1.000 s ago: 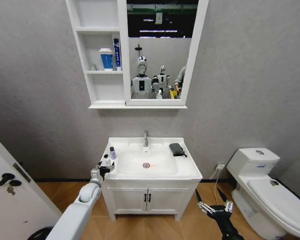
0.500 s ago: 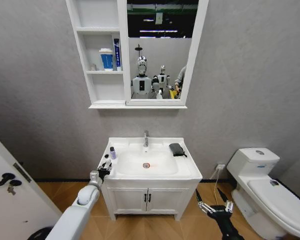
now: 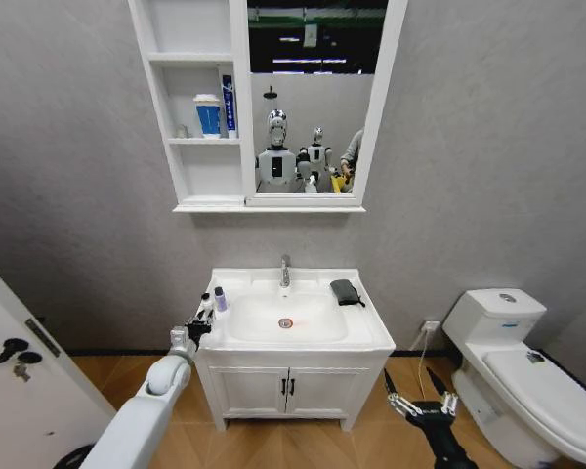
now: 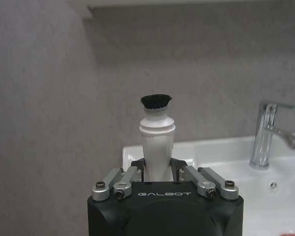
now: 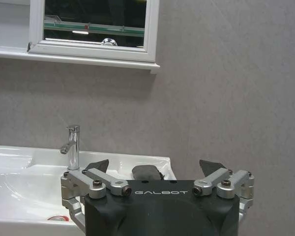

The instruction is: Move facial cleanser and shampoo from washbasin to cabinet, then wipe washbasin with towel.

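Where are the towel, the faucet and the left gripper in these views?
towel [image 3: 345, 291]: head view, middle of the dark cloth on the washbasin's back right corner.
faucet [image 4: 262, 132]: left wrist view, chrome upright body.
left gripper [image 4: 159, 169]: left wrist view, between fingertips, shut on a white bottle.

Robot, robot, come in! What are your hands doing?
Left hand shut on white bottle at washbasin corner. Right hand open, low. Nothing blocking.

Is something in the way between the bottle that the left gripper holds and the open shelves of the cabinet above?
Nothing visible. The left gripper holds the bottle at the washbasin's left edge; only bare wall lies below the cabinet shelves.
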